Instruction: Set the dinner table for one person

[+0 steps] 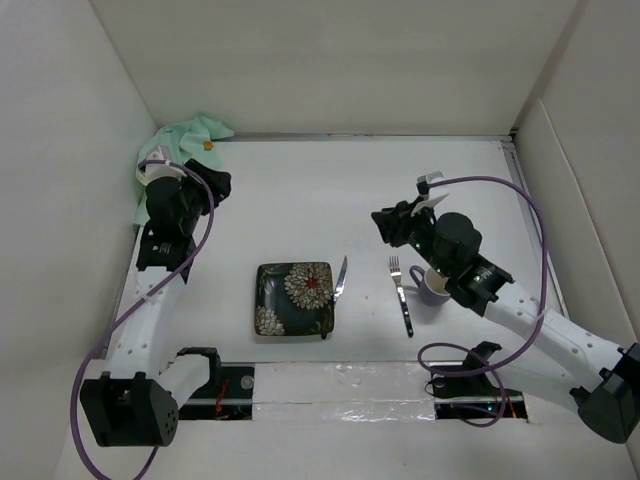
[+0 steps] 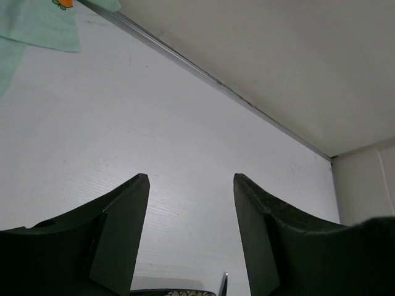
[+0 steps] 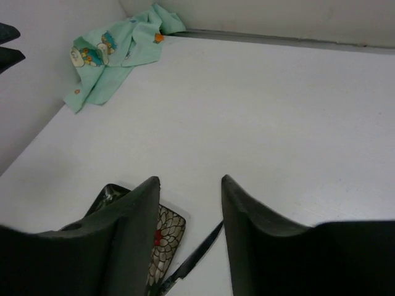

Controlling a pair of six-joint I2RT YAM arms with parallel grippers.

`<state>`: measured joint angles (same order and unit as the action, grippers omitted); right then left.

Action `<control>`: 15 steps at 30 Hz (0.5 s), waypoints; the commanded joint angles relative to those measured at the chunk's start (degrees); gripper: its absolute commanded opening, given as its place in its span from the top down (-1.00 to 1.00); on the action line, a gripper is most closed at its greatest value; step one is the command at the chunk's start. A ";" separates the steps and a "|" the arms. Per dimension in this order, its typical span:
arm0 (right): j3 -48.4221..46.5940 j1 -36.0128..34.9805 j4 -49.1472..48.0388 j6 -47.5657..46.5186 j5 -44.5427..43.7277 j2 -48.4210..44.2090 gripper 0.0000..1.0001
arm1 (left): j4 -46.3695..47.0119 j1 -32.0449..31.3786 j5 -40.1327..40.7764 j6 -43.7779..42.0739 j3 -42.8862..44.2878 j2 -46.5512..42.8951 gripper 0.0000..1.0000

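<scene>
Setting table: judged part done, with plate, knife, fork and cup down, and cloth off in a heap.
Table: lay flat under both grippers, ran well past each on every side, showed bare white ahead of both.
Table feel: judged stiff, heavy and matte, not slippery; offered nothing to grip or lift, served only as a surface to set things on.
Left gripper: hung part open and empty above table, touched nothing.
Right gripper: hung only a little open and empty too, apart from every item.
Cloth: lay crumpled ahead and left of left gripper, in the far corner; sat well apart from right gripper.
Cloth feel: judged soft, light and limp; best pinched at a raised fold or the loose edge nearest left gripper, then dragged flat.
Plate: sat left of right gripper, back toward the bases; judged stiff, glossy and breakable; best taken at the rim.
Knife: lay along plate's right side, between plate and right gripper; could not tell whether touching.
Fork: lay just behind right gripper, beside cup.
Cup: stood behind right gripper, partly hidden under its wrist.
Risk: judged likely to bunch cloth if gripped mid-heap.
</scene>
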<state>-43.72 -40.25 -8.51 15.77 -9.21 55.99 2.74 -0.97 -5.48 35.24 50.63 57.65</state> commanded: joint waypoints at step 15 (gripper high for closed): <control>-1.10 1.14 -2.65 0.84 1.39 2.20 1.00 | -8.10 0.62 26.21 -13.53 32.85 39.72 0.86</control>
<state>-43.33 -39.40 -8.58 16.73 -9.13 57.45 -1.63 -0.62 15.25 26.46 79.09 93.56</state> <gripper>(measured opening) 0.010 0.050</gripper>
